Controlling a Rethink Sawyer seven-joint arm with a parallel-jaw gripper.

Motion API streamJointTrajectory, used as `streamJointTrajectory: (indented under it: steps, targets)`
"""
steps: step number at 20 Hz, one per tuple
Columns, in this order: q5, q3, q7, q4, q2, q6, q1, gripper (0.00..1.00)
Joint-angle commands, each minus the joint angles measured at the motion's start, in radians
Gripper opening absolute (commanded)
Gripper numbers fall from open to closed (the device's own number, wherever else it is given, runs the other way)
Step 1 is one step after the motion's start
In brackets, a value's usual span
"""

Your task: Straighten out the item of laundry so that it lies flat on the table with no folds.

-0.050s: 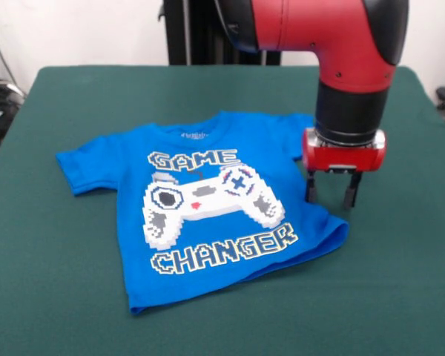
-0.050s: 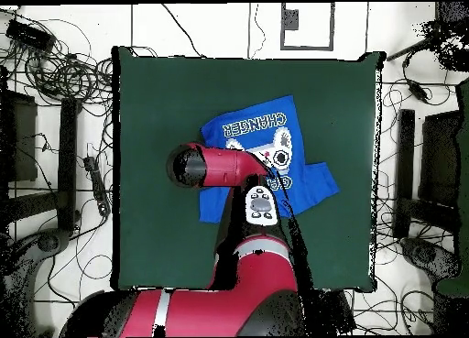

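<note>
Print-up blue T-shirt [image 1: 208, 208] on the green table [image 1: 52, 297], fingers [image 1: 311, 189] apart at the shirt's edge.

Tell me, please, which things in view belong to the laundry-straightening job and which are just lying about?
For the job:
- blue T-shirt, print side up
- green table
- gripper, jaws open, at the shirt's edge

Lying about:
- cables on the floor around the table
- black stands beside the table

table [image 1: 59, 297]: dark green cloth | on it: blue T-shirt [image 1: 200, 222], print up, hem rumpled
</note>
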Motion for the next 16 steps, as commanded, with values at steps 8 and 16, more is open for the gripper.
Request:
streamJointTrajectory:
  steps: [8,16]
  targets:
    - [0.058,0.06,0.152,-0.011,-0.068,0.125,0.019,1.0]
    - [0.07,0.061,0.144,-0.076,-0.07,0.188,0.022,1.0]
